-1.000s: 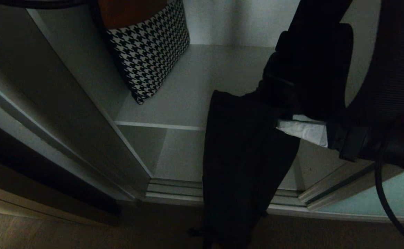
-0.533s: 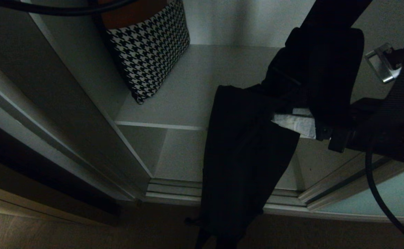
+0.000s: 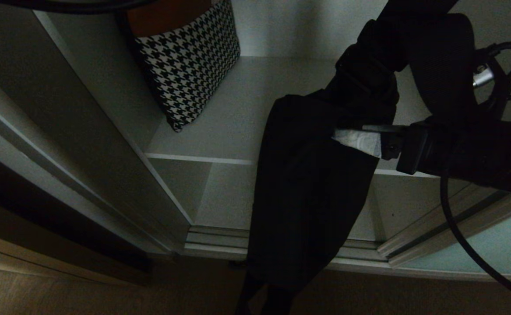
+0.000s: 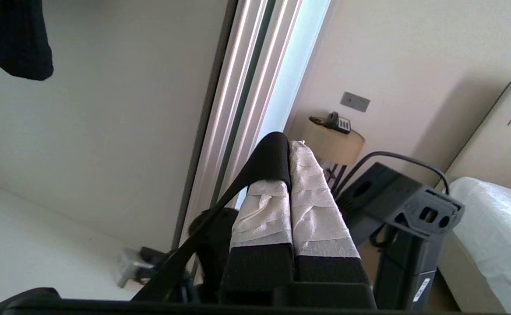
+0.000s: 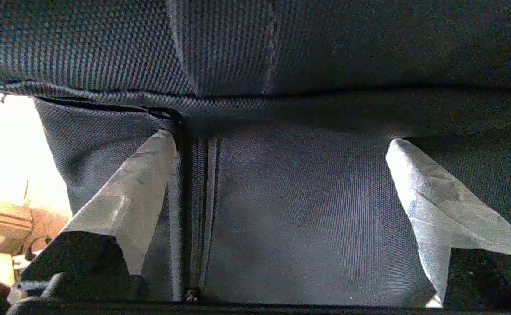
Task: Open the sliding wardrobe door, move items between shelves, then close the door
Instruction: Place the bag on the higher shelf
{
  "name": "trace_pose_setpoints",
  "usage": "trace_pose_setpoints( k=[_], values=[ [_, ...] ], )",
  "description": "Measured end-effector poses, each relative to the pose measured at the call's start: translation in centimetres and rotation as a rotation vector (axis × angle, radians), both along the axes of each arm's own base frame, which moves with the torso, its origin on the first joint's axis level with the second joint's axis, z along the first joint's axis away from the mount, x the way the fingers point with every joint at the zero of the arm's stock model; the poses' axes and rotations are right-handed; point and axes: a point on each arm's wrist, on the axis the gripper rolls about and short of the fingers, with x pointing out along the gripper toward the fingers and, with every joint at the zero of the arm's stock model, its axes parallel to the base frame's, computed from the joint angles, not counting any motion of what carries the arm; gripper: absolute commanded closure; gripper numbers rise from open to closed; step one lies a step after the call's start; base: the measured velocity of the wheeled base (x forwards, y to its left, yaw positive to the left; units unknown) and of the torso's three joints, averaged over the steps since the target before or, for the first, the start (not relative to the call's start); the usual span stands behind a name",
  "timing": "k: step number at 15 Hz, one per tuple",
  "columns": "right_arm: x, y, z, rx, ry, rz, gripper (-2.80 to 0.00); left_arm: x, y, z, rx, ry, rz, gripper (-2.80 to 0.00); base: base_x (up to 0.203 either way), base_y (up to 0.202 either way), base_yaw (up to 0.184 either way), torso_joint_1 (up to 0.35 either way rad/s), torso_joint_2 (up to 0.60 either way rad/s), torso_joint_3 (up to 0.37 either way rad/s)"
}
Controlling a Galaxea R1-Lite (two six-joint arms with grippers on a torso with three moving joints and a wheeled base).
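The black fabric bundle [image 3: 312,188] hangs in front of the open wardrobe, across the front edge of the upper shelf [image 3: 237,118], its straps dangling toward the floor. My right gripper [image 3: 355,139] reaches in from the right, and in the right wrist view the right gripper [image 5: 279,140] is open, its taped fingers [image 5: 128,192] spread flat against the bundle's weave [image 5: 299,210]. My left gripper [image 4: 288,148] is shut on a black strap [image 4: 264,162] of the bundle and is outside the head view. The sliding wardrobe door [image 3: 496,249] stands pushed to the right. A lower shelf [image 3: 227,197] lies below.
A houndstooth cushion [image 3: 189,61] with an orange top leans at the back left of the upper shelf. The wardrobe's side panel [image 3: 75,131] rises on the left and the floor track [image 3: 218,243] runs along the bottom. A bedside table [image 4: 334,142] and a bed [image 4: 491,218] stand behind.
My right gripper has moved up and to the left against the bundle. The bundle's upper part has risen a little and its lower end has swung slightly left.
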Motion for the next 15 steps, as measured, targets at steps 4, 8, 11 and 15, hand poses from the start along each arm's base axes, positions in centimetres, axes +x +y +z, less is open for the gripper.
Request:
trace_pose_setpoints(
  k=[4,8,11,15],
  values=[
    [0.7,0.4,0.0,0.006,0.004,0.001,0.00,-0.1,0.2,0.2,-0.007,-0.003,0.000,0.00,0.000,0.000,0.000,0.000,0.00,0.000],
    [0.7,0.3,0.1,0.009,0.000,-0.001,0.00,-0.3,0.5,0.4,-0.016,-0.007,-0.001,0.00,0.000,0.000,0.000,0.000,0.00,0.000],
    [0.8,0.2,0.3,0.014,-0.004,-0.008,0.00,-0.3,0.8,0.6,-0.025,-0.002,0.018,0.00,0.000,0.000,0.000,0.000,0.00,0.000],
    [0.7,-0.5,1.2,0.059,-0.007,-0.028,0.00,-0.4,1.1,0.8,-0.031,0.000,0.028,0.00,0.000,0.000,0.000,0.000,0.00,0.000]
  ],
)
